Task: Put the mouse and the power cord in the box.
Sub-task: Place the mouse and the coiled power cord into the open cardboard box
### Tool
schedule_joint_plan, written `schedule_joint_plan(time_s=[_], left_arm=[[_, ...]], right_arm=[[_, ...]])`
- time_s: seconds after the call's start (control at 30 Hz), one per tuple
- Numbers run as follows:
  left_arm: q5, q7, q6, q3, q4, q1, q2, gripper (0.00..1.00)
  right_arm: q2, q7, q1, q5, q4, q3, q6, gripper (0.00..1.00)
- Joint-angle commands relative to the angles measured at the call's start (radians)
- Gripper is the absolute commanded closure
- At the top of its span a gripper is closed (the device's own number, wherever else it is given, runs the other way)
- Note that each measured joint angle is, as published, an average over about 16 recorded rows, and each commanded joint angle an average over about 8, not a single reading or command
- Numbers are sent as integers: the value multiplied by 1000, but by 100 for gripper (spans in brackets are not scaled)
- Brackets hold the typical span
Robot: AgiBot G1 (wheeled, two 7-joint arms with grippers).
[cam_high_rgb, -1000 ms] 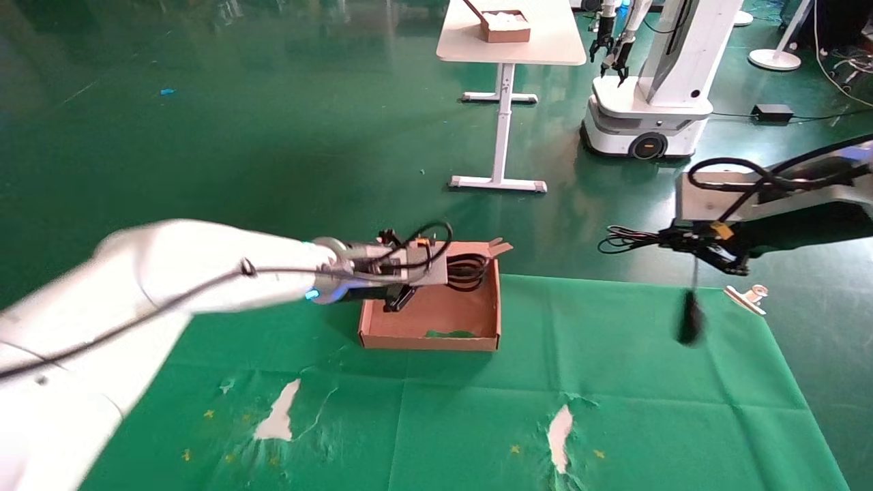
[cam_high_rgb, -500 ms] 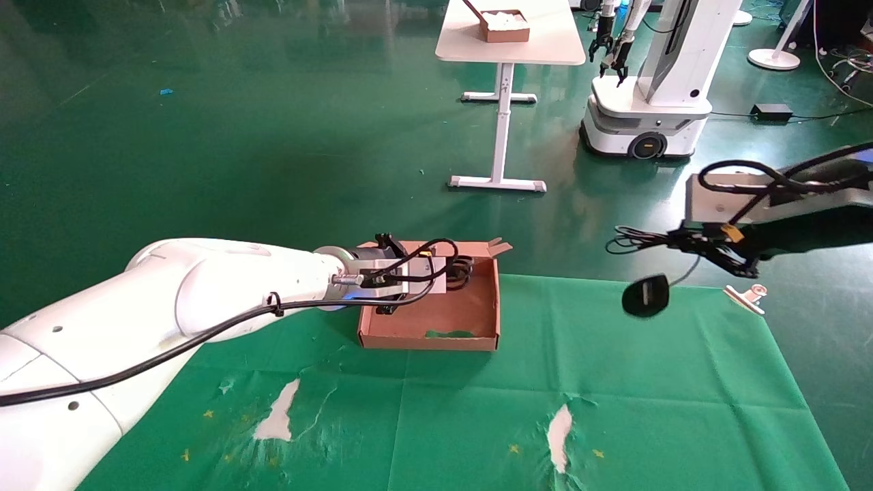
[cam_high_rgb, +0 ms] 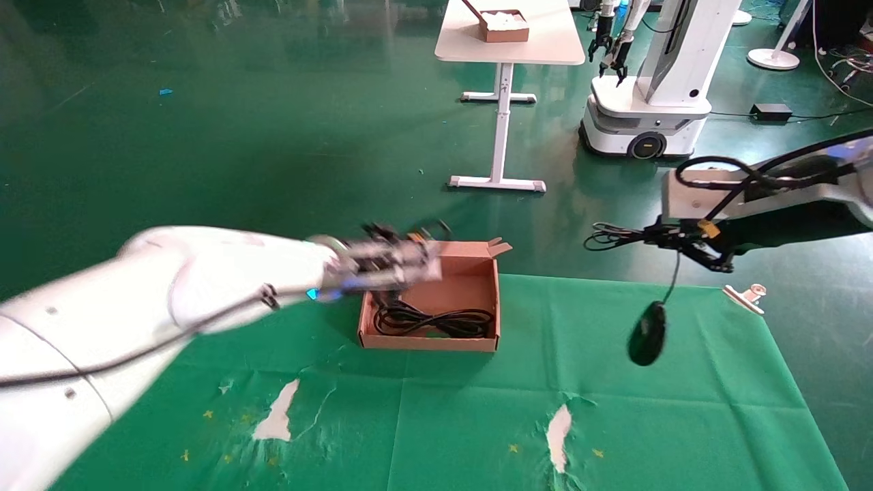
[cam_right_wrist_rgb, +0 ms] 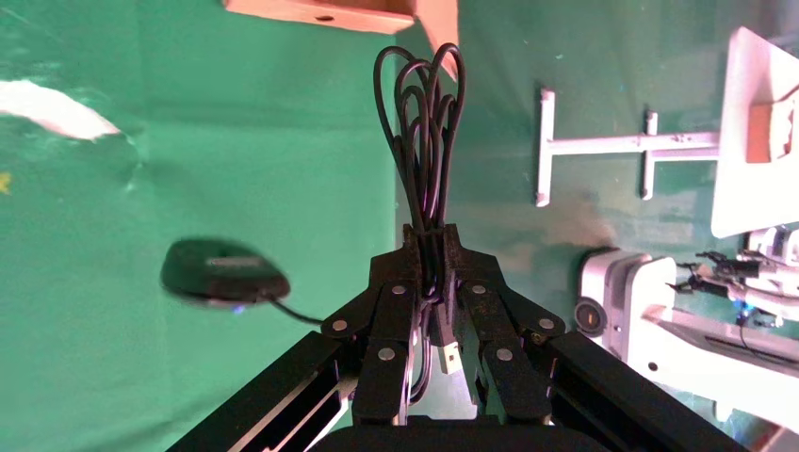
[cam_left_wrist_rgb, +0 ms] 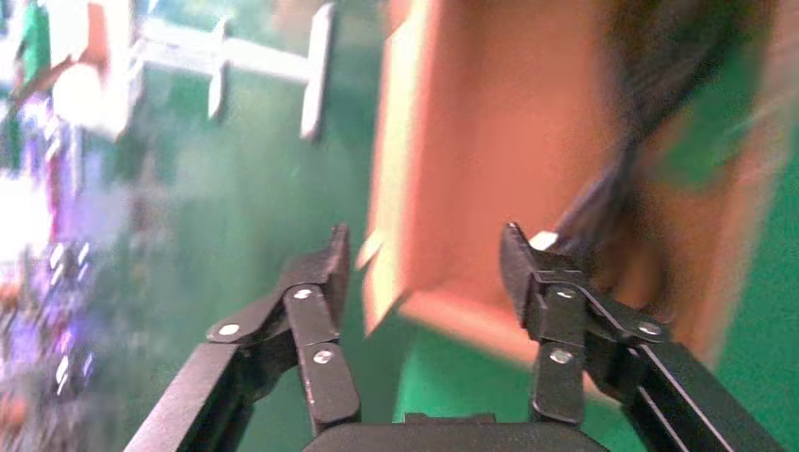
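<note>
**Cord in box, mouse hanging from right gripper**

Head view: the box (cam_high_rgb: 477,273) sits on the green-covered table (cam_high_rgb: 477,409), toward its far edge. The power cord (cam_high_rgb: 436,320) lies loose inside the box along the near wall. The left gripper (cam_high_rgb: 395,262) hovers over the box's far left corner, motion-blurred; fingers can't be read from here. The right gripper (cam_high_rgb: 672,239) is up in the air beyond the table's far right side, well apart from the box. The mouse (cam_high_rgb: 646,334) dangles below it on its thin cable, above the cloth, touching nothing. A bundle of cable loops sticks out of the gripper toward the box side. A metal clip (cam_high_rgb: 747,298) sits at the table's far right edge. Torn white patches in the cloth near the front. Beyond, a white table (cam_high_rgb: 511,41) with a small brown box (cam_high_rgb: 505,26) and another robot (cam_high_rgb: 648,88) on the floor.

Left wrist view: left gripper (cam_left_wrist_rgb: 424,273) fingers (cam_left_wrist_rgb: 320,282) spread wide apart, nothing between them. Box (cam_left_wrist_rgb: 471,169) just beyond the tips, blurred, with the dark power cord (cam_left_wrist_rgb: 660,85) inside.

Right wrist view: right gripper (cam_right_wrist_rgb: 431,247) fingers (cam_right_wrist_rgb: 396,282) clamped together on the mouse's bundled cable, loops fanning out past the tips, USB plug (cam_right_wrist_rgb: 450,356) poking back between the fingers. Mouse (cam_right_wrist_rgb: 224,273) hangs off to one side over the green cloth. A corner of the box (cam_right_wrist_rgb: 320,11) shows at the frame edge.
</note>
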Motion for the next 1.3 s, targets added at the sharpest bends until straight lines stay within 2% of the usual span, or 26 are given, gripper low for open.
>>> schedule_joint_plan(time_s=[0.03,0.37,0.57,0.8,0.97,1.07,1.3], left_arm=[[-10,-21,-15,8,27,-12,-1,0],[-49,-15,-25,-20,251,-104,-98,0],[-74,26,8,-34,290,-123,-137,0],[-92,59,10,-43,314,-126,-130,0],[-102,79,9,-50,330,-128,-124,0],[-108,90,9,-53,339,-129,-121,0],[-119,112,7,-60,357,-130,-114,0]], right_arm=[[-5,-2,-2,2,3,-2,-3,100],[-91,-51,0,4,-24,-14,37,100],[-222,-130,8,-22,-110,-36,133,100],[-416,-272,32,2,-299,-49,246,100],[-480,-354,6,67,-371,-94,315,100],[-486,-374,-28,105,-362,-153,384,100],[-487,-349,-101,150,-329,-310,610,100]])
